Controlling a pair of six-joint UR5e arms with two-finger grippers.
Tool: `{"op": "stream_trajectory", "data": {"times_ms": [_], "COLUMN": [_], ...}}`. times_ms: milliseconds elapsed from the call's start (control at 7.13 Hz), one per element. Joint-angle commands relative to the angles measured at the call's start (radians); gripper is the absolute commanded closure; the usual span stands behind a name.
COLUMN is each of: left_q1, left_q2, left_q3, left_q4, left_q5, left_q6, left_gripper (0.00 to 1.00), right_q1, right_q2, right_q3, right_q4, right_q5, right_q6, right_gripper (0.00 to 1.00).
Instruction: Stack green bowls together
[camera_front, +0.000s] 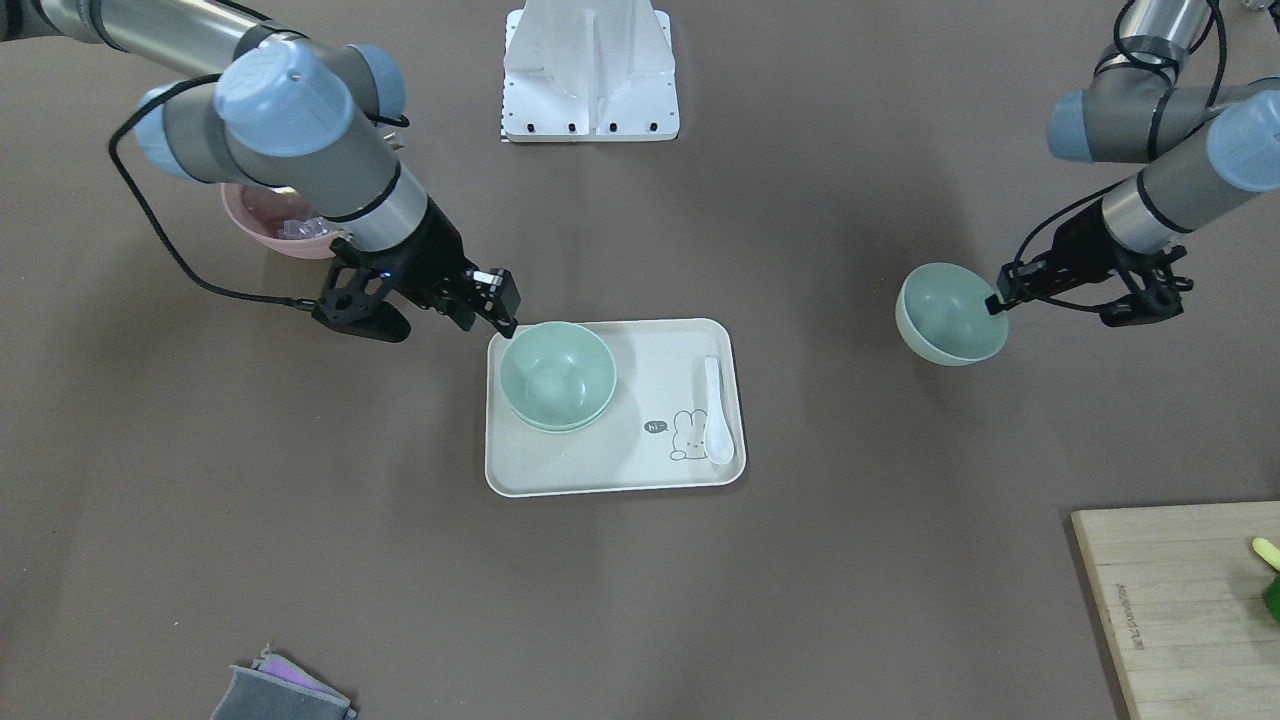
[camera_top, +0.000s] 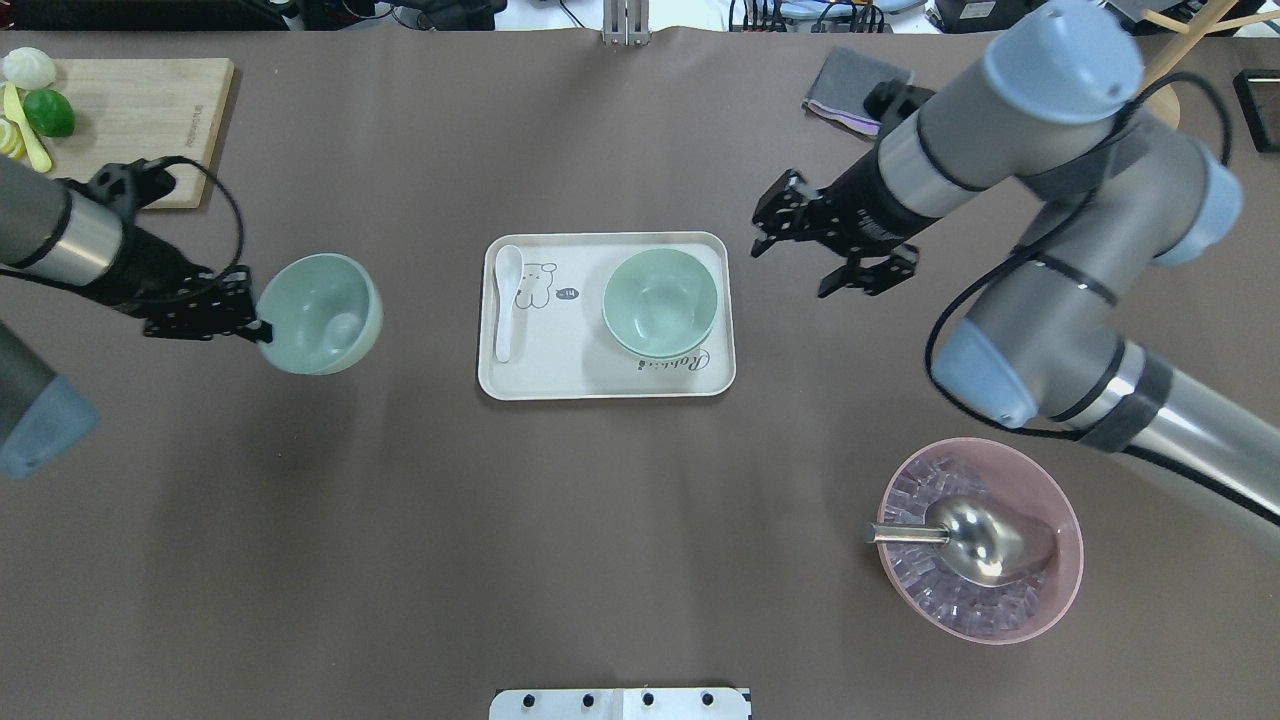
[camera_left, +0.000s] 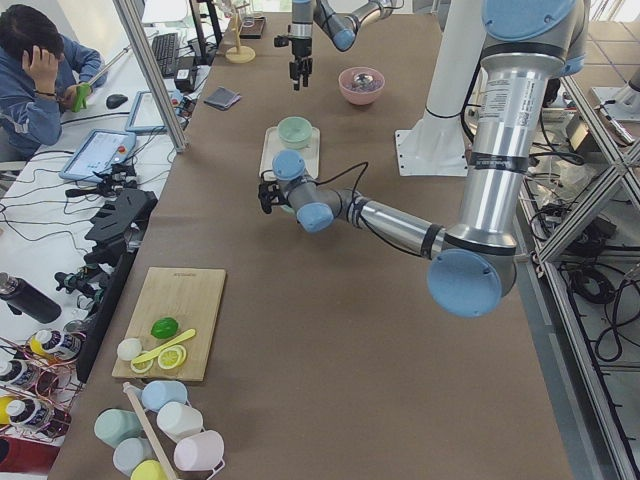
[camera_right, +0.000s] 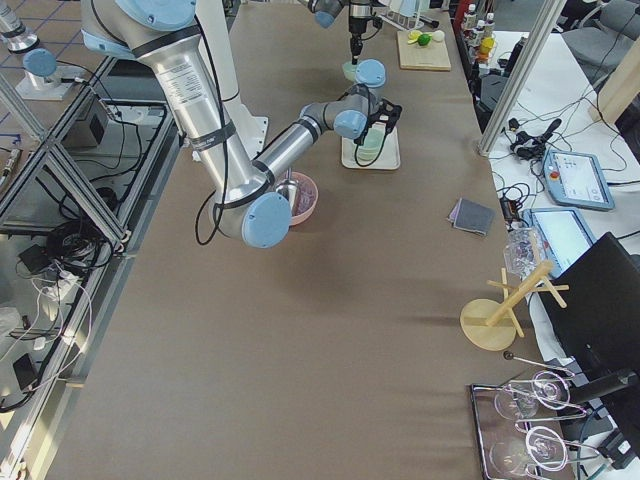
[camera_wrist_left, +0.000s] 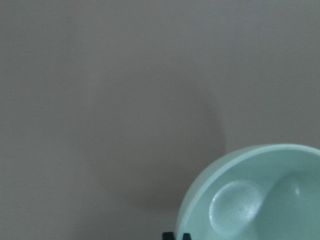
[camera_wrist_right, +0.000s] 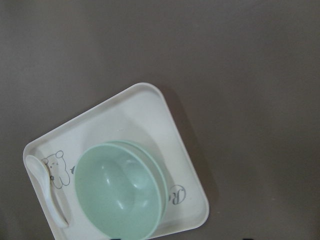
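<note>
Mint-green bowl (camera_top: 320, 312) tilted, held over the table at the robot's left, well apart from tray (camera_top: 600, 385) | left gripper (camera_top: 255, 328) clenched on its rim | 2 nested green bowls (camera_top: 660, 302) on tray near white spoon (camera_top: 507, 300) | right gripper (camera_top: 795, 262) jaws spread, holding nothing, just beside tray

Left pincer (camera_top: 256, 328) is pinched closed, right pincer (camera_top: 768, 222) spread wide.
</note>
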Motion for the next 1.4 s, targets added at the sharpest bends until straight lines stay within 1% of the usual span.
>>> {"op": "stream_trajectory", "data": {"times_ms": [0,140,280,421,561,701,1262], "left_q1": [0.145,0.219,0.259,0.285,0.307,0.308,0.296], "left_q2": [-0.269,-0.381,-0.435,-0.490,-0.568,-0.589,-0.587], "left_q3": [-0.008,0.001,0.034,0.097,0.175,0.205,0.223], "left_q4": [0.173,0.270,0.280,0.271,0.262,0.243,0.203], "left_q5": [0.152,0.230,0.287,0.327,0.376,0.380,0.381], "left_q6": [-0.226,-0.286,-0.297,-0.310,-0.314,-0.316,-0.311], "left_gripper": [1.00,1.00,1.00,1.00,1.00,1.00,1.00], "right_q1": [0.176,0.230,0.276,0.319,0.344,0.353,0.367], "right_q2": [-0.177,-0.272,-0.349,-0.411,-0.439,-0.441,-0.454], "right_q3": [0.050,0.058,0.058,0.058,0.061,0.061,0.061], "right_q4": [0.001,0.001,0.000,0.000,-0.002,-0.002,-0.002], "right_q5": [0.162,0.165,0.170,0.171,0.188,0.202,0.202], "right_q6": [-0.219,-0.377,-0.515,-0.618,-0.673,-0.675,-0.684], "right_gripper": [0.00,0.00,0.00,0.00,0.00,0.00,0.00]}}
